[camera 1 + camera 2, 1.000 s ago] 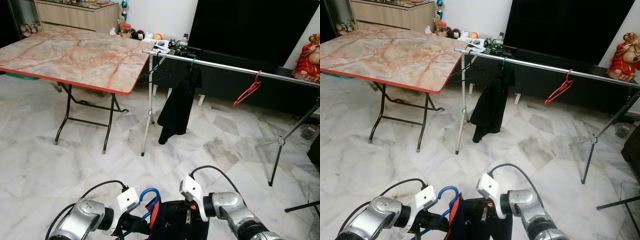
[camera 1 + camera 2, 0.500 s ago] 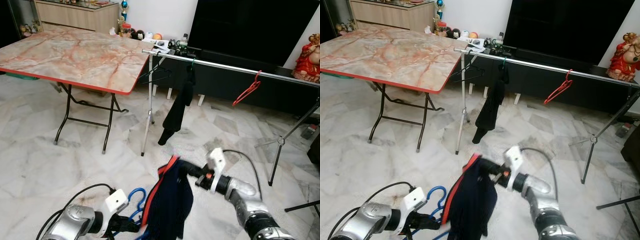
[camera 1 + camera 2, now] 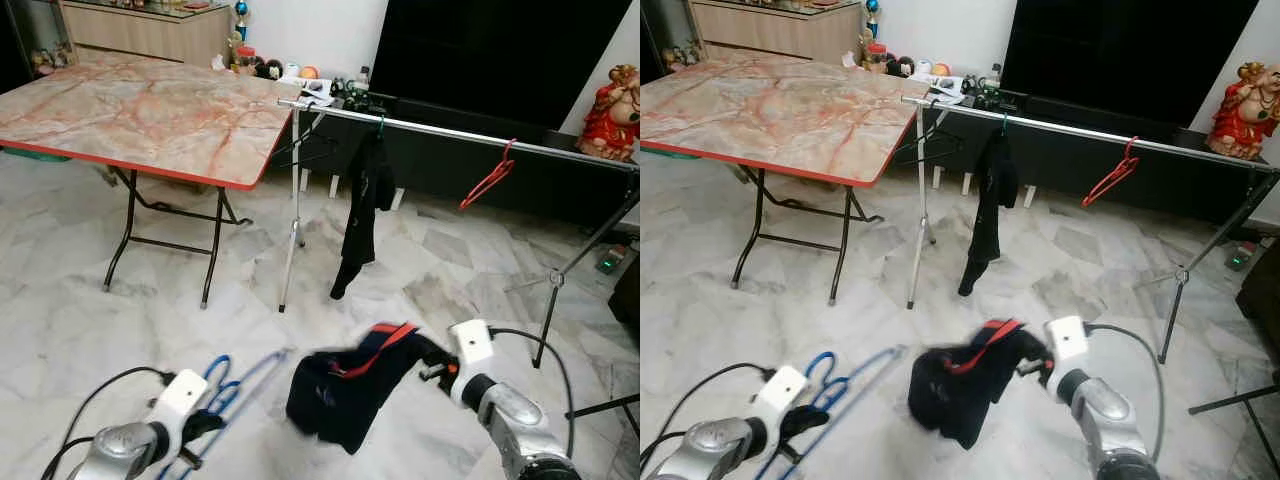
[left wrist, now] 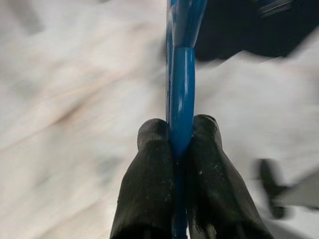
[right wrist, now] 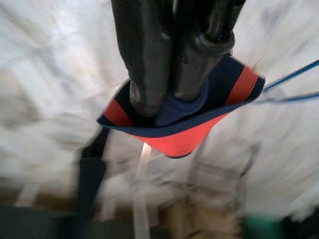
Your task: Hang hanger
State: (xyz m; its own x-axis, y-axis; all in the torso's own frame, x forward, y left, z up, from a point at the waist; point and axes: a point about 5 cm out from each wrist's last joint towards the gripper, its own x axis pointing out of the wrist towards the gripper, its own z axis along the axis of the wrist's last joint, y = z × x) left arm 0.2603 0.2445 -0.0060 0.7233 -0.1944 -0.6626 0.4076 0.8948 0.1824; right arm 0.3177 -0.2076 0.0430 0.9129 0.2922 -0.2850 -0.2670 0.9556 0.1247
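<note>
Folding table with red-veined marble top and red edge, on black legs, at far left of the marble floor. Left gripper, at the near left, fingers pressed together on a blue hanger; the hanger is held well above the floor, blurred, its hook end nearest the gripper and its arms reaching toward the garment. Navy garment with red trim, bunched and blurred, hanging in the air over the floor at near centre; the right gripper pinches its red-and-navy edge, fingers closed on the cloth, right arm reaching in from the near right. Clothes rail, a silver bar on tripod legs, running from beside the table's far right corner off to the right. On the rail, in order: black wire hanger at the left end beside the table edge; black garment on a green hook, hanging down; red hanger, tilted, toward the right end. Red figurine at far right, behind the rail.
</note>
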